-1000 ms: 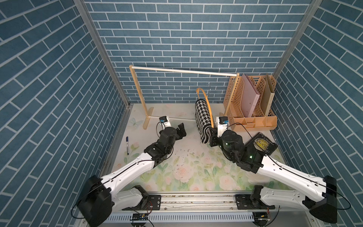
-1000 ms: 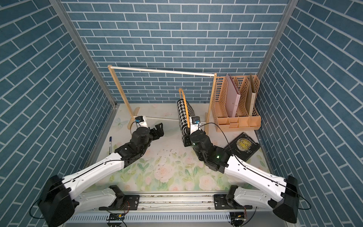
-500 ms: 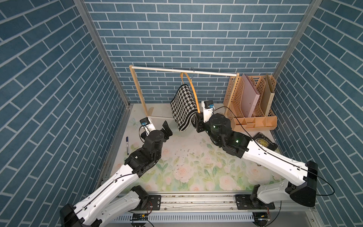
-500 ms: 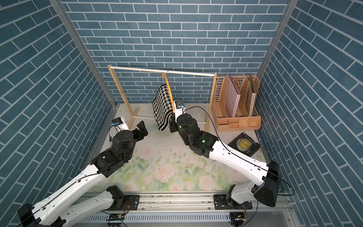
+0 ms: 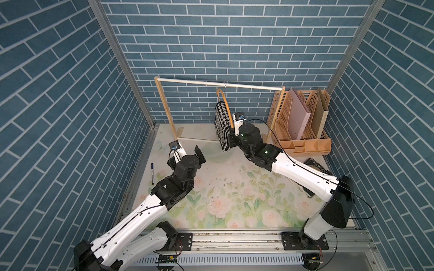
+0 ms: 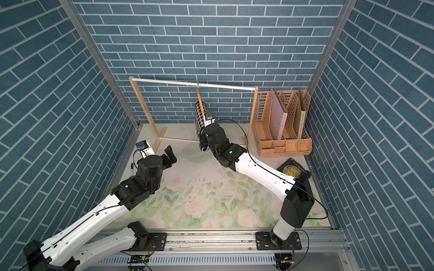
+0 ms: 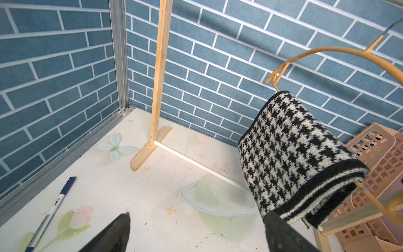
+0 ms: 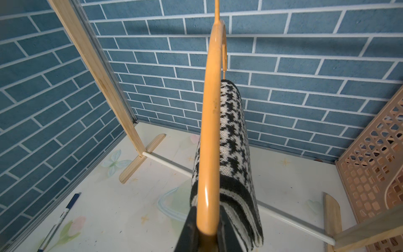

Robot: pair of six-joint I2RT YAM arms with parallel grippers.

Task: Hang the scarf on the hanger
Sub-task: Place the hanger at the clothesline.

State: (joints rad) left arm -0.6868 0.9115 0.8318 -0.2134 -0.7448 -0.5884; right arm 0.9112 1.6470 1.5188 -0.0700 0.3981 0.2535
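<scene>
Scarf (image 7: 294, 148) on hanger (image 8: 210, 131); book (image 6: 293, 172) "W.S. Maugham"

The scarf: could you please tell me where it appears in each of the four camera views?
In a top view: the scarf hangs under the rail, near mid-picture.
In a top view: under the same rail, slightly further left.
Left wrist: large, draped over the hanger.
Right wrist: directly behind the hanger, seen edge-on.
Shared landmark: the rack's wooden post.
</scene>
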